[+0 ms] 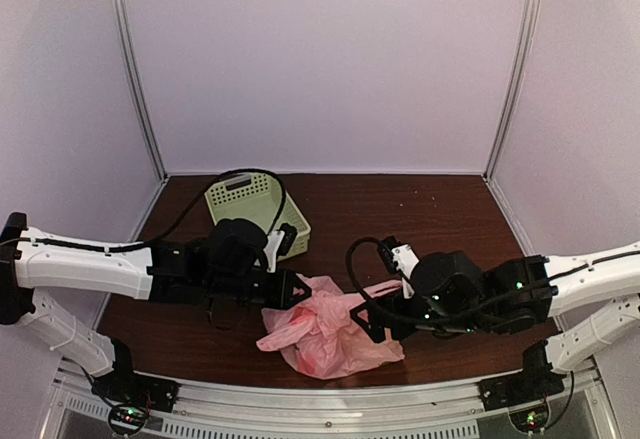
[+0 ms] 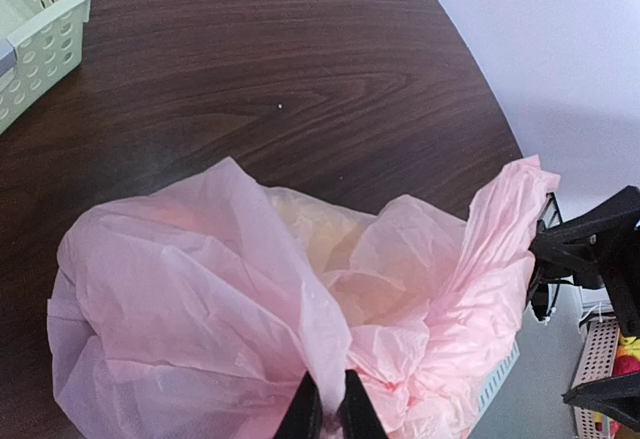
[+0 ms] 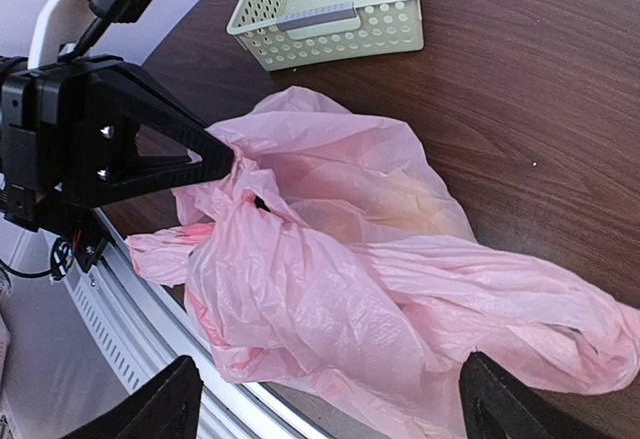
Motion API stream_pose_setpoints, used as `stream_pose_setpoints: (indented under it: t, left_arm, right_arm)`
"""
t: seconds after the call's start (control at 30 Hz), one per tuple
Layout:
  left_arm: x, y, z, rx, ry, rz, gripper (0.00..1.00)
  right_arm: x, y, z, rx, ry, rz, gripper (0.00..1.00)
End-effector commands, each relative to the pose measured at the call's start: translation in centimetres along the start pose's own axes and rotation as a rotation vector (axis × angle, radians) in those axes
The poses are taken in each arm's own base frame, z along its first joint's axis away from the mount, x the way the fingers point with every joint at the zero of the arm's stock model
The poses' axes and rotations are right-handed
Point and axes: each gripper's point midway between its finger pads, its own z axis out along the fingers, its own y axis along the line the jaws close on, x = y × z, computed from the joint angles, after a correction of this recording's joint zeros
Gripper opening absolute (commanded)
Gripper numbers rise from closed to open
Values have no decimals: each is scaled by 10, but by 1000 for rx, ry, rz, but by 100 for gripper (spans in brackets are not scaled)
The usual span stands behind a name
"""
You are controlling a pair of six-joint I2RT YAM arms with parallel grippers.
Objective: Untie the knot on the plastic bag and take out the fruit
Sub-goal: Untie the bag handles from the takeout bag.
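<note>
Left pincer (image 2: 325, 404) clamps a fold of the plastic bag (image 2: 200, 289); right pincer (image 3: 330, 384) gapes wide, gripping nothing.

I'm running this from afar, and the view looks like a robot test cell in a lab. Plain white panel walls (image 1: 330, 59) close in three sides, joined at the corners by bare aluminium posts (image 1: 137, 79). A dark wood-grain table (image 1: 430, 209) fills the booth. Along its near edge runs a slotted metal rail (image 1: 330, 404) where the arm bases (image 1: 125, 389) are bolted, with black cables (image 1: 250, 171) left exposed and small status lights (image 1: 125, 419) glowing.
</note>
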Motion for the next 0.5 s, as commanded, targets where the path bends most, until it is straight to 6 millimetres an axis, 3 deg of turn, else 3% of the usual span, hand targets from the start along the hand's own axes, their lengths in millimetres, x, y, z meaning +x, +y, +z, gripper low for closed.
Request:
stream_pose_setpoints:
  t: [0.0, 0.17, 0.47]
  left_arm:
    - [-5, -10, -1, 43, -23, -2, 3]
    - [-5, -10, -1, 43, -22, -2, 0]
    - [-5, -11, -2, 45, -24, -8, 0]
  right_arm:
    - [2, -10, 1, 71, 0, 12, 92]
    - [-4, -11, 1, 88, -19, 9, 97]
    - [-4, 6, 17, 81, 26, -69, 94]
